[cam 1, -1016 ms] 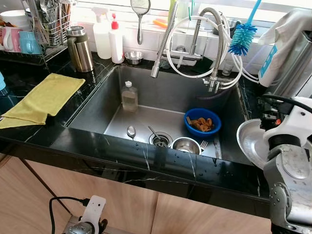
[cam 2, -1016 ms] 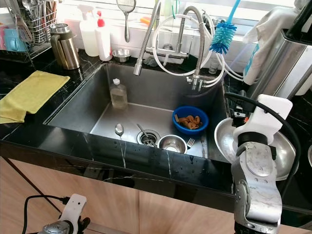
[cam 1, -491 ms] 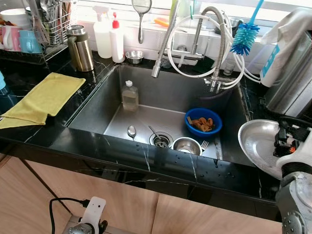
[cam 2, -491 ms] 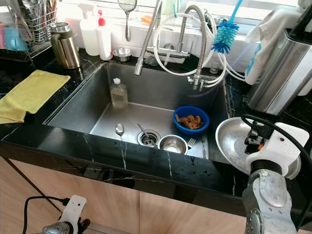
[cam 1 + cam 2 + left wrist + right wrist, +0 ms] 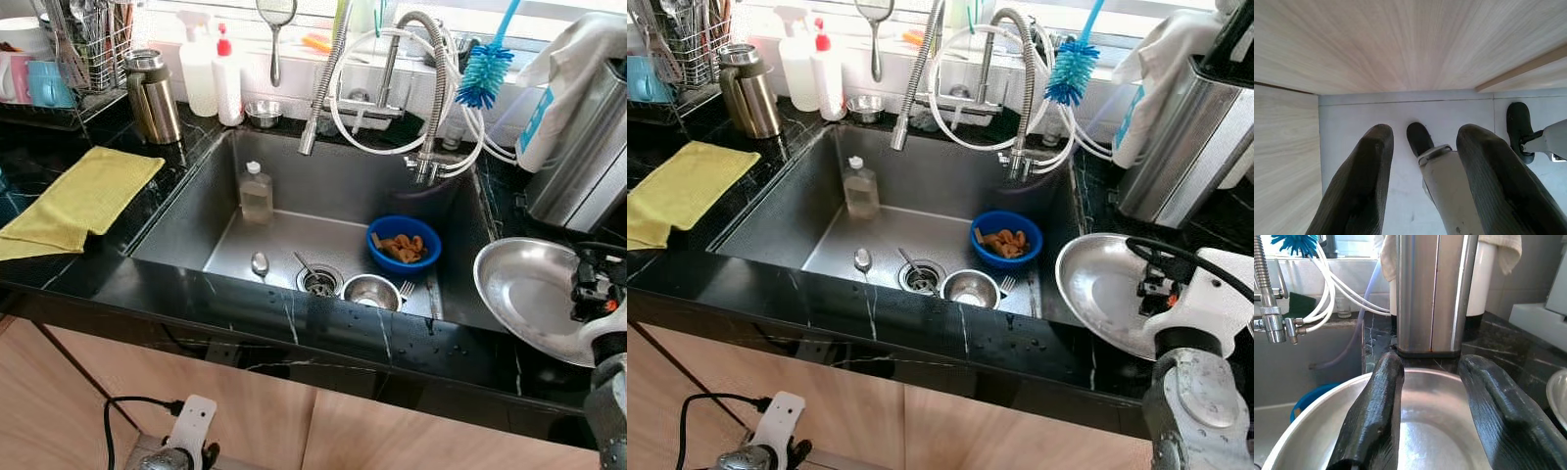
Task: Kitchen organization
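Observation:
A wide steel bowl point(image 5: 529, 294) sits tilted on the black counter just right of the sink point(image 5: 196, 211). My right gripper point(image 5: 1432, 364) hovers over the bowl's inside, open, both fingers spread above the shiny surface. In the sink lie a blue bowl of food scraps point(image 5: 406, 243), a small steel bowl point(image 5: 371, 291), a spoon point(image 5: 260, 262), a fork point(image 5: 409, 289) and a clear bottle point(image 5: 257, 192). My left gripper point(image 5: 1425, 132) hangs open beside the wooden cabinet, pointing at the floor.
A yellow cloth point(image 5: 83, 196) lies on the left counter, with a steel jug point(image 5: 152, 96), spray bottles point(image 5: 201, 64) and a dish rack point(image 5: 69, 59) behind it. A spring faucet point(image 5: 421, 98) and blue brush point(image 5: 485, 73) hang over the sink. A tall steel canister point(image 5: 588, 147) stands at the right.
My right arm has sunk lower and drawn back to the right, uncovering more of the wide steel bowl. The bowl has stayed put. The view shifted slightly.

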You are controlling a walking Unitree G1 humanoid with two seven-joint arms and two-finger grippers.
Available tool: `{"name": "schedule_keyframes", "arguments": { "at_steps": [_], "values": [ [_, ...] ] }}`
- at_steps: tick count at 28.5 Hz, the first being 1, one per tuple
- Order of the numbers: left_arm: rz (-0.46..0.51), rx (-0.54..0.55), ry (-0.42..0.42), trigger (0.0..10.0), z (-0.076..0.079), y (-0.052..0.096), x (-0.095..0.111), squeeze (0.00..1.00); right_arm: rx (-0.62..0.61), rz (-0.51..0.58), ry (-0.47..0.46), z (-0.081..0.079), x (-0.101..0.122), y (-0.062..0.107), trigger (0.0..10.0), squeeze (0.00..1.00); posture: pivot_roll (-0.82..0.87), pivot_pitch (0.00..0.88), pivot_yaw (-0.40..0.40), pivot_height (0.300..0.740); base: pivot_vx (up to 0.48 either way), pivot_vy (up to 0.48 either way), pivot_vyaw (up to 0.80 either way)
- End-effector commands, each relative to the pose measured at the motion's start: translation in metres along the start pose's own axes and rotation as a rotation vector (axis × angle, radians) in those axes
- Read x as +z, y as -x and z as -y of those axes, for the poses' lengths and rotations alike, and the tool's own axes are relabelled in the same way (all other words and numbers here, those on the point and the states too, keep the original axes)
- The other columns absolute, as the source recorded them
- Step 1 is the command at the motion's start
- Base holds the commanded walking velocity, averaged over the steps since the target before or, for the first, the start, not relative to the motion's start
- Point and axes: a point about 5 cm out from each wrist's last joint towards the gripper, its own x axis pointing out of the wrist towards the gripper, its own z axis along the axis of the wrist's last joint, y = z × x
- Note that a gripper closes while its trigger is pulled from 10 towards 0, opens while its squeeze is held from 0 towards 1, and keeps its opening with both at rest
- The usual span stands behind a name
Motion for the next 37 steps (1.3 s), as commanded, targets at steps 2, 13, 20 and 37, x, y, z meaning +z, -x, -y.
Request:
{"name": "schedule_keyframes", "arguments": {
  "at_steps": [2, 13, 20, 37],
  "values": [
    [0.0, -0.01, -0.014, 10.0, 0.001, 0.0, 0.001, 0.0, -0.025, 0.003, -0.043, 0.004, 0.003, 0.004, 10.0, 0.67, -0.01, 0.035, -0.083, 0.74, 0.0, 0.0, 0.0],
    [0.003, -0.006, -0.013, 10.0, 0.0, 0.0, 0.002, 0.0, -0.164, -0.036, -0.099, 0.015, -0.004, 0.006, 10.0, 0.0, 0.0, 0.045, -0.086, 0.74, 0.0, 0.0, 0.0],
    [-0.005, -0.005, -0.01, 10.0, 0.0, 0.0, -0.001, 0.0, -0.252, -0.091, -0.119, 0.026, -0.01, 0.007, 10.0, 0.0, 0.0, 0.051, -0.087, 0.74, 0.0, 0.0, 0.0],
    [-0.005, -0.009, -0.01, 10.0, 0.0, 0.0, -0.002, 0.0, -0.341, -0.168, -0.163, 0.024, -0.022, 0.01, 10.0, 0.0, 0.0, 0.052, -0.088, 0.74, 0.0, 0.0, 0.0]
  ]
}}
